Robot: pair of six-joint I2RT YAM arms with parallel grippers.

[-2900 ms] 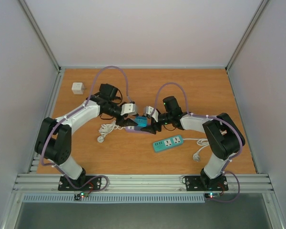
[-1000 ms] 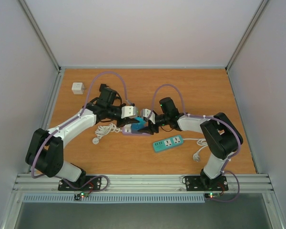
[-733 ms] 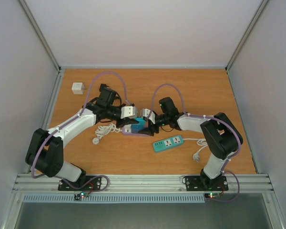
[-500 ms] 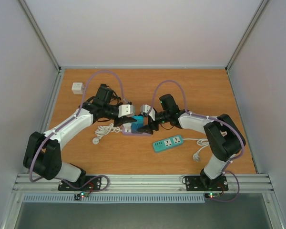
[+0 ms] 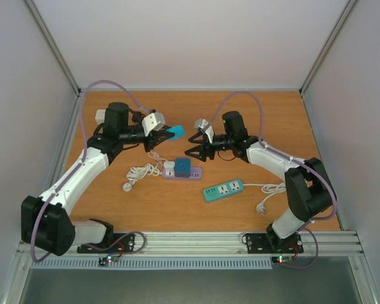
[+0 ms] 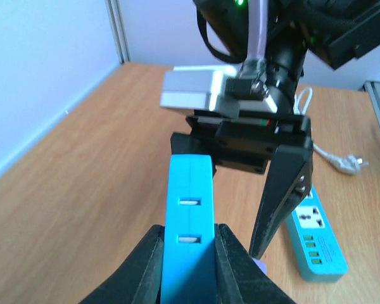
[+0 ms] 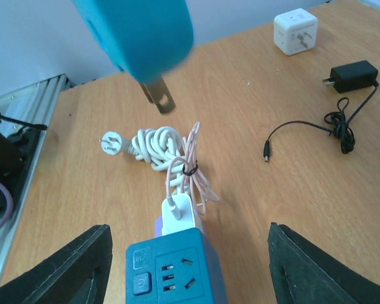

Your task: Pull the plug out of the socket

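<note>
My left gripper (image 5: 166, 134) is shut on a light blue plug (image 5: 176, 132) and holds it in the air, clear of the table. In the left wrist view the plug (image 6: 189, 215) sits between my fingers (image 6: 153, 266). In the right wrist view it (image 7: 136, 35) hangs above with a bare metal prong. The purple power strip (image 5: 193, 173) lies below with a dark blue socket cube (image 5: 182, 166) and a white charger (image 5: 169, 168) on it. My right gripper (image 5: 195, 149) is open and empty, above the socket cube (image 7: 174, 272).
A teal power strip (image 5: 223, 189) with a white cord lies front right. A coiled white cable (image 5: 141, 171) lies left of the purple strip. A white cube adapter (image 7: 294, 30) and a black adapter with cable (image 7: 349, 76) lie at the back left.
My left gripper has lifted the light blue plug off the dark blue socket cube and carried it up and back-left. My right gripper has risen off the strip.
</note>
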